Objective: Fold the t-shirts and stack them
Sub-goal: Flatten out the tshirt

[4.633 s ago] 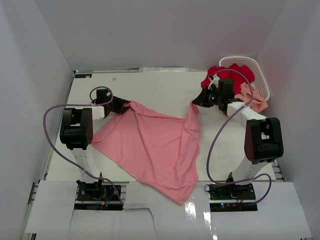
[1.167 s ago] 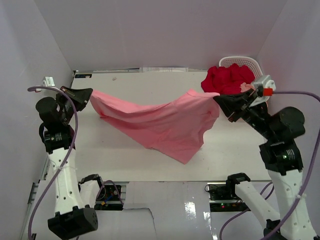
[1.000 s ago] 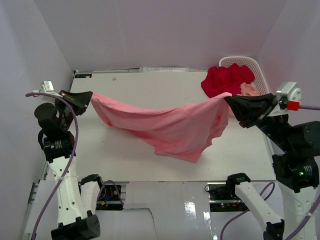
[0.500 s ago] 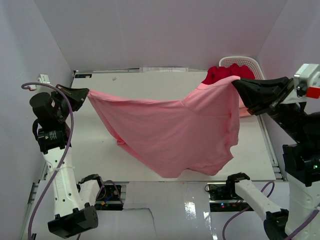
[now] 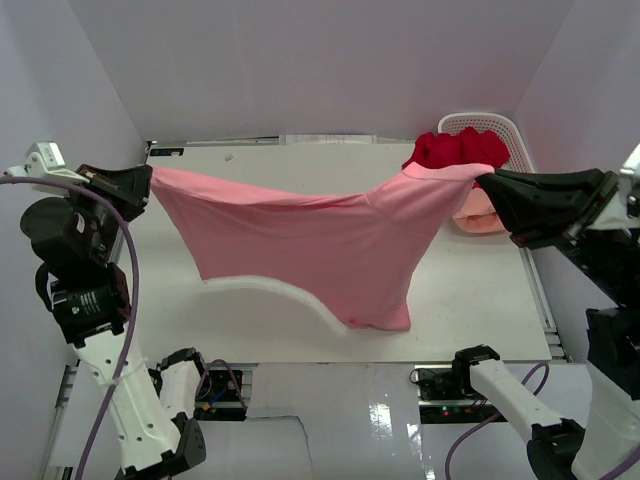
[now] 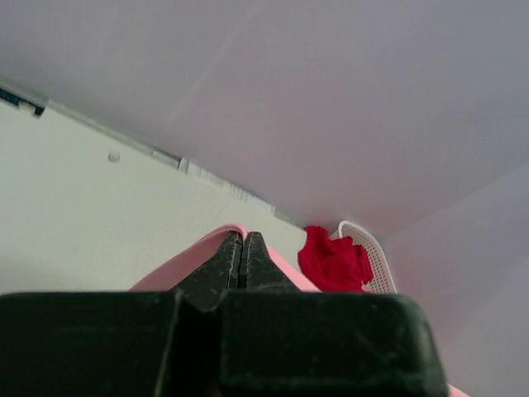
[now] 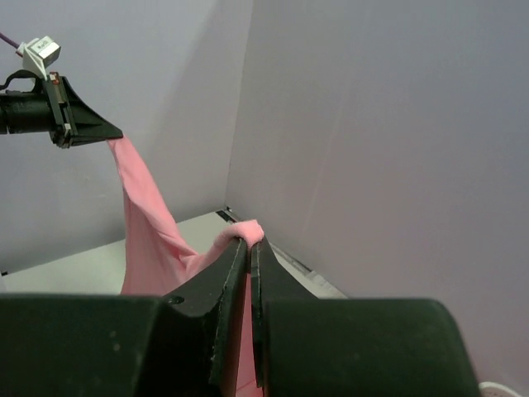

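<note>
Now the left hand (image 5: 148,178) and right hand (image 5: 482,182), both pinching the pink t-shirt (image 5: 310,240), have stretched it wider.

White arms (image 5: 112,365), blk joints (image 5: 85,297), purple cables (image 5: 132,280)

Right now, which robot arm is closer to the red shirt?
Right. The right arm's jaws are just beside the red shirt; the left arm's are across the table.

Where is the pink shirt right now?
In the top view, the pink shirt hangs stretched over the table, one corner pinched by the left hand, the other by the right hand beside the white basket.
</note>
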Robot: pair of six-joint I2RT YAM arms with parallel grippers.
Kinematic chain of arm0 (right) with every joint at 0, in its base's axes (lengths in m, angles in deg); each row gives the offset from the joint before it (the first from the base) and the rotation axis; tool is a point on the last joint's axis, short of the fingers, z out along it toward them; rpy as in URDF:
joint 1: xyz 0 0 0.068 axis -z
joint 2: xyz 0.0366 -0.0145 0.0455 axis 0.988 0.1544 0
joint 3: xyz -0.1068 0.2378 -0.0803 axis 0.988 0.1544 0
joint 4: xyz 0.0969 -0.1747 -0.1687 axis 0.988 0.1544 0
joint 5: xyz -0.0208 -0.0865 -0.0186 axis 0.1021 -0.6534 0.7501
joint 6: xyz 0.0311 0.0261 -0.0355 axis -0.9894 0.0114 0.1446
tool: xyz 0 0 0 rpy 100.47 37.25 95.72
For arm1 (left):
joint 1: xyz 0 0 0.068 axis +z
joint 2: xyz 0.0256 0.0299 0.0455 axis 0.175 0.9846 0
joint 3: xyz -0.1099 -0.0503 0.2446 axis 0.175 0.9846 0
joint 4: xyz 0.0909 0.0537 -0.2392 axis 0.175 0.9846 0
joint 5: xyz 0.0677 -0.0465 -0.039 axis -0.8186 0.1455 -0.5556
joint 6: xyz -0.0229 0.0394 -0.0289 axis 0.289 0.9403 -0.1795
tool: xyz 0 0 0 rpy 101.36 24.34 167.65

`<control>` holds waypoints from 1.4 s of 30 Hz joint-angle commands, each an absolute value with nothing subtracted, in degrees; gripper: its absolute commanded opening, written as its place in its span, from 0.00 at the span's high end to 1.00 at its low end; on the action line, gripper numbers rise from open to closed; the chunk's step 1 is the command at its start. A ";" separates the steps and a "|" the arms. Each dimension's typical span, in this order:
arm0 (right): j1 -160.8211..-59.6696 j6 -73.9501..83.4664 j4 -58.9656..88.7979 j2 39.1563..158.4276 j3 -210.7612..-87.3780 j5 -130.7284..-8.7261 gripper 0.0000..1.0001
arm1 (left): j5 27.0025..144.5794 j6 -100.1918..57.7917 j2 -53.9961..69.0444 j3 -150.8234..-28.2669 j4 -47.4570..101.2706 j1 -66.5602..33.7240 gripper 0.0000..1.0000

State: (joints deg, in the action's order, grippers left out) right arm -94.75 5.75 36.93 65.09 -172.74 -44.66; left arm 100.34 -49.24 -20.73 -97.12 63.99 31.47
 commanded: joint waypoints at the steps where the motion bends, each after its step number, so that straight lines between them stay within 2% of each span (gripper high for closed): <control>1: -94.83 5.15 33.83 62.36 -179.06 -43.44 0.92 | 97.83 -47.41 -21.66 -103.67 64.70 31.09 1.00; 8: -94.74 4.20 30.59 60.43 -182.16 -43.01 0.92 | 94.59 -47.24 -20.59 -116.69 67.24 30.56 1.00; 18: -93.86 2.87 27.76 60.16 -184.69 -40.99 0.92 | 80.09 -44.08 -30.43 -103.34 68.91 23.54 1.00; 24: -92.63 1.47 26.19 58.94 -183.57 -39.93 0.92 | 74.02 -42.23 -32.20 -105.62 69.44 21.07 1.00; 42: -87.89 -3.89 19.95 55.77 -179.70 -37.91 0.92 | 68.92 -39.42 -35.18 -107.38 68.47 17.90 1.00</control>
